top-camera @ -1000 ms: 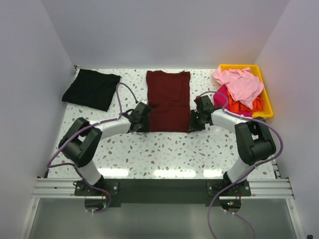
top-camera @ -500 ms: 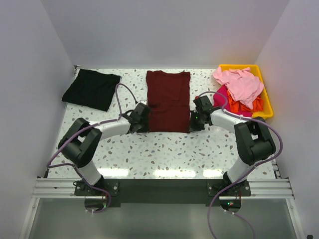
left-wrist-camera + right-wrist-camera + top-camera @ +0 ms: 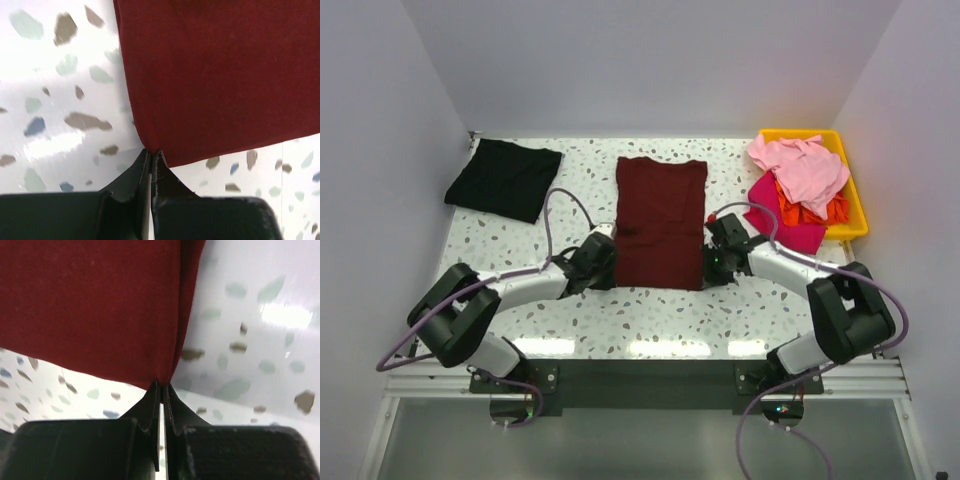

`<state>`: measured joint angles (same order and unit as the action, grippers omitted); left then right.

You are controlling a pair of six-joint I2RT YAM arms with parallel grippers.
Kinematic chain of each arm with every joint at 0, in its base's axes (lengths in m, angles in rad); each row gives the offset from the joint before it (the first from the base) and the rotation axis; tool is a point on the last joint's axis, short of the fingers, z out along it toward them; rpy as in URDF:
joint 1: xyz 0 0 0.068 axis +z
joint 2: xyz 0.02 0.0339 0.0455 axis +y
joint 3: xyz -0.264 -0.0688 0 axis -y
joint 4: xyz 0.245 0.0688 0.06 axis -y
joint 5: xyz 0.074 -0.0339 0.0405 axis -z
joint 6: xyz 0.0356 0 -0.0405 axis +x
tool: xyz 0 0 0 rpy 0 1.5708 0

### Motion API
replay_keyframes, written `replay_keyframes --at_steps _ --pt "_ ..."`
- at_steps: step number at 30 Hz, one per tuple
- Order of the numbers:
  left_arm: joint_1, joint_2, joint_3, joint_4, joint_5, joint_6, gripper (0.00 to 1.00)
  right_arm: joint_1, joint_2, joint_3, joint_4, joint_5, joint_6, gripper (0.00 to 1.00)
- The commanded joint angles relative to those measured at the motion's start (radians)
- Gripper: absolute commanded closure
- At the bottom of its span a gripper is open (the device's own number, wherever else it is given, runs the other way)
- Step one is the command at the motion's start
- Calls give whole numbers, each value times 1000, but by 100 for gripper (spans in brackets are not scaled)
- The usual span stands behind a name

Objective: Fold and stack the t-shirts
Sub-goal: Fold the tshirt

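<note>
A dark maroon t-shirt (image 3: 661,220), folded into a long strip, lies mid-table. My left gripper (image 3: 603,270) is shut on its near left corner (image 3: 152,147), and my right gripper (image 3: 712,268) is shut on its near right corner (image 3: 162,382). A folded black t-shirt (image 3: 505,178) lies at the back left. In the back right a light pink t-shirt (image 3: 802,165) tops a pile with an orange one (image 3: 810,211) under it. A magenta t-shirt (image 3: 782,225) spills from that pile onto the table.
The yellow bin (image 3: 856,212) holding the pile stands at the back right corner. White walls close the table at left, back and right. Both arms reach in low from the near edge, cables looping above them.
Both grippers have shut on the maroon shirt's near corners and pulled it toward the near edge, so the shirt's near hem lies closer to me.
</note>
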<state>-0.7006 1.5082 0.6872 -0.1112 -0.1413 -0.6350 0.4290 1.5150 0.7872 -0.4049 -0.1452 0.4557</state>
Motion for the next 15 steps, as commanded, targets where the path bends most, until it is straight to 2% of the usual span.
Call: replay_keyframes --at_steps 1,9,15 --pt "-49 -58 -77 -38 6 1 100 43 -102 -69 -80 30 4 100" --pt "-161 -175 -175 -93 -15 -113 100 93 -321 -187 -167 45 66 100" --pt "-295 -203 -189 -128 -44 -216 100 129 -394 -230 -212 33 103 100"
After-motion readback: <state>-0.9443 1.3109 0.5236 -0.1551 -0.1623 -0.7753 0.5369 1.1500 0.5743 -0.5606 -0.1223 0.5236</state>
